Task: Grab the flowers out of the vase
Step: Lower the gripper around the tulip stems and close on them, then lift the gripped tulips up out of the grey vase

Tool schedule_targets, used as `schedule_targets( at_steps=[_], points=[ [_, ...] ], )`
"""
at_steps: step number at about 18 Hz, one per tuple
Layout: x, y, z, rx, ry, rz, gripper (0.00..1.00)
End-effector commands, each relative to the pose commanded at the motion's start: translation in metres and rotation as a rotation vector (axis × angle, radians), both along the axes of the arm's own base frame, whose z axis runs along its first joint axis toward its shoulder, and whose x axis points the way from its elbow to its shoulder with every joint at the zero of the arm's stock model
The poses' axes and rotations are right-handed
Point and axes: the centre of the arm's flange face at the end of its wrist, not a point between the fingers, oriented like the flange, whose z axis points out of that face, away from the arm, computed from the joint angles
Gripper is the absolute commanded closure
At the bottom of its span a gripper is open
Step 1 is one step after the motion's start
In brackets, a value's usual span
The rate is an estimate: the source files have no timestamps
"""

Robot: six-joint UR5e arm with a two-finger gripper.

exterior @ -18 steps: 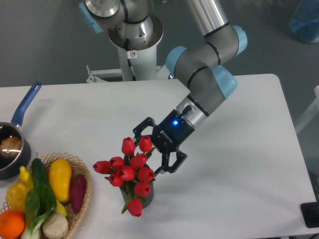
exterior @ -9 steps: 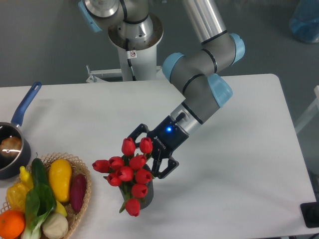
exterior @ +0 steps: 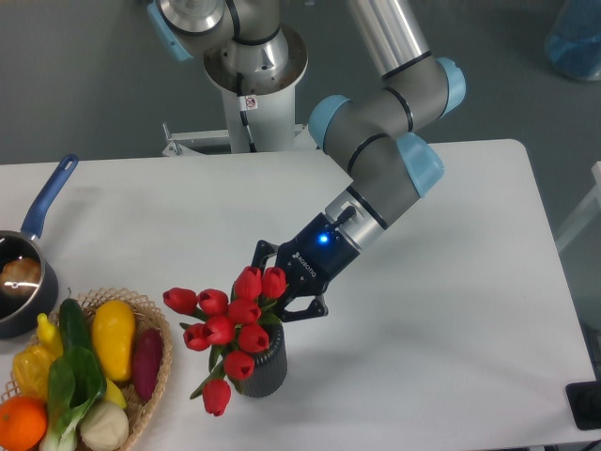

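Red tulips (exterior: 228, 322) sat in the ribbed dark vase (exterior: 262, 369) nr the bench's front edge. Gripper (exterior: 279, 293) reached in from the right, fingers looked closed on the stems below the upper buds, prob. ready to lift.

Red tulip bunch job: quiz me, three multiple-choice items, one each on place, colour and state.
1. Where is the dark ribbed cylindrical vase?
A. right of the wicker basket
B. inside the basket
C. behind the saucepan

2. What colour is the handle of the dark saucepan?
A. red
B. blue
C. yellow

3. Where do the red tulips stand?
A. flat on the white table
B. in the basket
C. stems in the vase, two-finger gripper at the bunch

Key: A, vase stands beside the basket's right rim; B, handle is blue; C, stems enter the vase mouth.
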Motion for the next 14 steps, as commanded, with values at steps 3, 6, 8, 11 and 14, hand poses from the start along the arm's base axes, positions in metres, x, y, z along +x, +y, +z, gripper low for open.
schedule_targets(
  at_steps=[3,6,8,11,14],
  points=[
    [-0.004,-0.003,0.007,0.019,-0.027,0.013,1.00],
    [-0.011,-0.007,0.048,0.047,-0.088,0.056,1.00],
    [-0.019,-0.008,0.067,0.059,-0.111,0.077,1.00],
    [-0.024,-0.006,0.081,0.070,-0.112,0.083,1.00],
    [-0.033,-0.012,0.092,0.097,-0.154,0.098,1.00]
  ],
)
